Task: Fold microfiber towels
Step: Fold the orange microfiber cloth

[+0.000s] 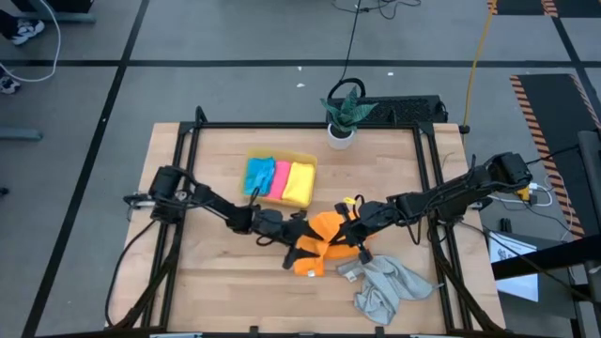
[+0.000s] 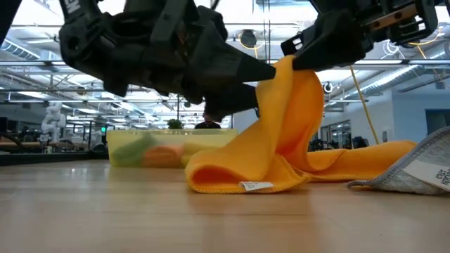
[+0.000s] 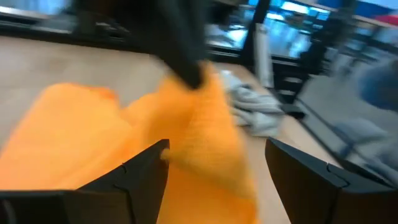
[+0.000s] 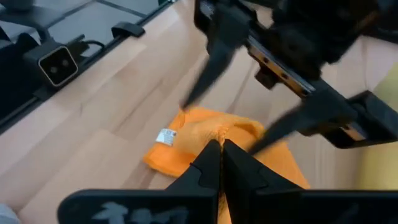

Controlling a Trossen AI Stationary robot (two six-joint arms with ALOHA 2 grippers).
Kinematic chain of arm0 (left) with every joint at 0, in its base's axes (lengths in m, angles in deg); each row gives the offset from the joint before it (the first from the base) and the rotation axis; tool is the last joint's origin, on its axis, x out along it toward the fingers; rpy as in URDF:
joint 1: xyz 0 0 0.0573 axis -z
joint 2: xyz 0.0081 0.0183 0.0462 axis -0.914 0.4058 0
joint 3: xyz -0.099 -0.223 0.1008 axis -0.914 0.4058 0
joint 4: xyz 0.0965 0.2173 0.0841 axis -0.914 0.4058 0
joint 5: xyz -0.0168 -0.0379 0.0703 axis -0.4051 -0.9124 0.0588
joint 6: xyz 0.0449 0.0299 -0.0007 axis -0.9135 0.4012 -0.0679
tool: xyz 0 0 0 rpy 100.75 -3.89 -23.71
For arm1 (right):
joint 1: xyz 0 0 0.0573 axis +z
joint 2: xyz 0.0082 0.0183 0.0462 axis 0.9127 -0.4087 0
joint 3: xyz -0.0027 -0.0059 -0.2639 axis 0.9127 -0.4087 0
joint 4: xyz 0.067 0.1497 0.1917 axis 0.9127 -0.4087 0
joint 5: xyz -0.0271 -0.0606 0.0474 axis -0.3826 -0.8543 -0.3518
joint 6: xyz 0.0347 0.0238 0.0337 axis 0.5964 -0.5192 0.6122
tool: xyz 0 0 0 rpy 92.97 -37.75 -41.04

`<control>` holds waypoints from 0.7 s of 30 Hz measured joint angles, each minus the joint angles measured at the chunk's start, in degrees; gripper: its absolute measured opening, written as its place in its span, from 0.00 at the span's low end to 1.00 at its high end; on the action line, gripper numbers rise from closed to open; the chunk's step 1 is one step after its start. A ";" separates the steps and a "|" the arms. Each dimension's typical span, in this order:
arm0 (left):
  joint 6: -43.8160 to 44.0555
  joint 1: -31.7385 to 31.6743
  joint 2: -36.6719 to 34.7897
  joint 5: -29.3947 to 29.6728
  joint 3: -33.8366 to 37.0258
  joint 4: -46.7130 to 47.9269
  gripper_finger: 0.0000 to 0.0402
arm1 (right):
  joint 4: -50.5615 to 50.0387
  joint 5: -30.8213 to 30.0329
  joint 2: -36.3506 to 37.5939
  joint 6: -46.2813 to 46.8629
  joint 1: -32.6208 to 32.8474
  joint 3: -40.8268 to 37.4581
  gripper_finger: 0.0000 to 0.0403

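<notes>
Small white label [image 2: 256, 186] at orange towel [image 2: 281, 140] hem, unreadable. Towel draped, pinched in right gripper [image 4: 222, 146]; left gripper [image 3: 214, 165] spread wide.

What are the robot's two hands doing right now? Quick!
Left hand: open, holding nothing, right by the orange towel.
Right hand: closed, pinching the orange towel and lifting part of it off the table.

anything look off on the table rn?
Nothing damaged or spilled. The orange towel is mid-fold: the right gripper, jaws shut, pinches one edge up, and the left gripper has its jaws open around it. The grey towel lies crumpled near the front edge, unfolded. Three towels sit in the yellow tray.
</notes>
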 joint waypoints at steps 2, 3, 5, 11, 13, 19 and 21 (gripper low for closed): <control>-0.58 -0.19 0.53 -3.93 -1.08 -0.06 0.67 | 0.09 -0.01 0.00 0.02 0.02 -0.52 0.00; -0.93 -0.17 0.52 -5.04 -1.32 -0.06 0.67 | 0.07 -0.09 0.00 0.00 0.02 -0.86 0.00; -1.23 0.22 0.49 -5.39 -1.89 -0.08 0.67 | -0.01 -0.12 0.00 0.00 0.02 -1.28 0.00; 0.01 0.33 0.49 -2.38 -2.07 0.22 0.59 | 0.60 -0.57 0.00 0.02 0.02 -1.68 0.00; 1.00 0.11 0.49 -0.36 -2.07 1.23 0.54 | 0.92 -1.79 0.00 0.04 0.02 -1.68 0.00; 1.45 0.06 0.49 1.68 -2.07 2.64 0.33 | 0.85 -5.08 0.00 0.02 0.02 -1.68 0.00; 0.85 0.25 0.49 1.70 -2.07 3.34 0.26 | 0.85 -5.06 0.00 0.04 0.02 -1.68 0.00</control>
